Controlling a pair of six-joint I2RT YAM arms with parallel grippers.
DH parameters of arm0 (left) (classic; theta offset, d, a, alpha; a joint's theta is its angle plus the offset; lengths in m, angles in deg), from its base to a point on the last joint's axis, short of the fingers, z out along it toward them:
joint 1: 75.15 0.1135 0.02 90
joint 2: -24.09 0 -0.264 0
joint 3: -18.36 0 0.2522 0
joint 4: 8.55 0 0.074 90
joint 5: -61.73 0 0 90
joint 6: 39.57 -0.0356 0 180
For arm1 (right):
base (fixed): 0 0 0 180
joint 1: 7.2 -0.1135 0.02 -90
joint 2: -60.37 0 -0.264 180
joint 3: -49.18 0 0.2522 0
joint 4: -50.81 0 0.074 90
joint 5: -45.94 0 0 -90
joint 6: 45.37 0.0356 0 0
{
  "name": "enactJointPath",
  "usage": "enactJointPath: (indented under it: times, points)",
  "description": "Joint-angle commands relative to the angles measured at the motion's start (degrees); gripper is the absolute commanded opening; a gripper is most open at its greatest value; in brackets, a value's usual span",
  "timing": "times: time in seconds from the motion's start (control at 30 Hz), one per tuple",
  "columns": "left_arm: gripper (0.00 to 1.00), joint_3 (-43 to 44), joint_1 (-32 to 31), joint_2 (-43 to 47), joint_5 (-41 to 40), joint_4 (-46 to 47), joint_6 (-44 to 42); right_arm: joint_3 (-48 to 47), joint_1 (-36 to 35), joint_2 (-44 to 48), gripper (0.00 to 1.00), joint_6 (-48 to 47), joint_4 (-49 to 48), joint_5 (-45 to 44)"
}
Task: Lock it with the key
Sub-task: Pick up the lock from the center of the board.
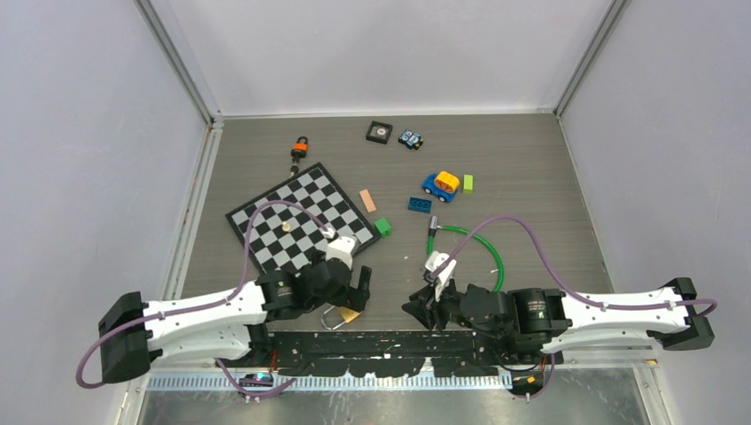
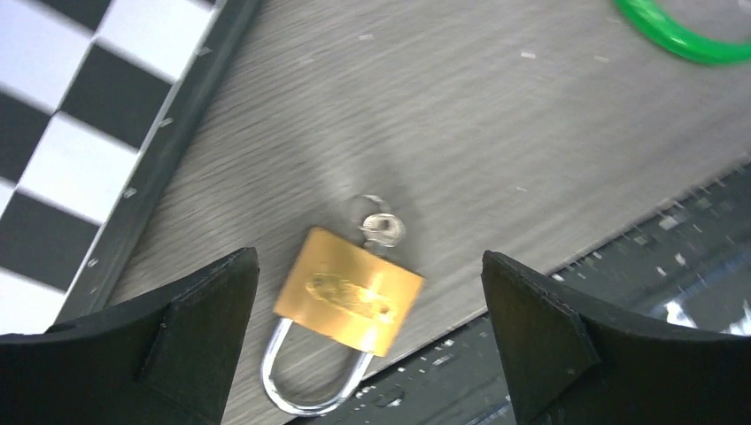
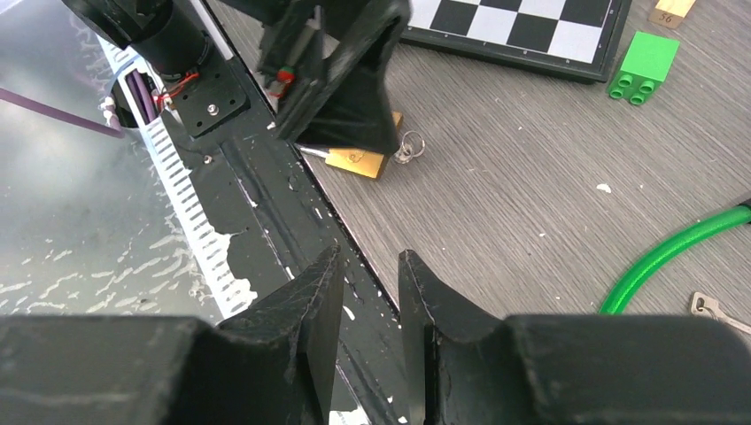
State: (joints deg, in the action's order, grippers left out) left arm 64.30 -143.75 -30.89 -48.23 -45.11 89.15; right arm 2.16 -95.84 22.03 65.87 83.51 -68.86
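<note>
A brass padlock [image 2: 348, 292] lies flat on the table near its front edge, silver shackle [image 2: 305, 390] pointing left and toward the edge. A small key [image 2: 383, 228] with a ring sticks in its bottom end. My left gripper [image 2: 367, 257] is open and hovers straight over the padlock, one finger on each side, not touching it. In the top view the padlock [image 1: 349, 314] shows just below the left gripper [image 1: 357, 292]. My right gripper [image 3: 367, 258] is empty, its jaws a narrow gap apart, over the table just behind the black base plate; it shows to the padlock's right in the top view [image 1: 418, 310].
A chessboard [image 1: 301, 221] lies behind the left arm. A green cable loop [image 1: 483, 248] and a loose key [image 3: 717, 310] lie near the right arm. A green brick [image 1: 383, 227], blue toy car [image 1: 440, 186] and orange padlock [image 1: 300, 149] are farther back.
</note>
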Motion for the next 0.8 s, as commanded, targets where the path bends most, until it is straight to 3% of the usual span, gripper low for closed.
enactJointPath:
  times: [0.0, 0.37, 0.63, 0.77]
  points:
    - [1.00, -3.2, 5.6, -0.6, -1.3, -2.3, 9.4, -2.7, 0.0, 1.1, 0.35, 1.0, -1.4, -0.9]
    - [1.00, -2.2, 6.0, -11.3, 5.6, -0.1, 4.2, -1.4, 0.0, 3.6, 0.35, 2.0, -1.4, -1.1]
    - [1.00, -3.4, 5.9, -12.9, 17.2, 6.1, 3.9, -0.9, 0.0, 4.3, 0.35, 2.1, -1.4, -0.9]
    - [1.00, -2.3, 5.7, -12.6, 19.7, 2.9, 3.1, -0.8, 0.0, 4.7, 0.35, 2.1, -1.4, -0.6]
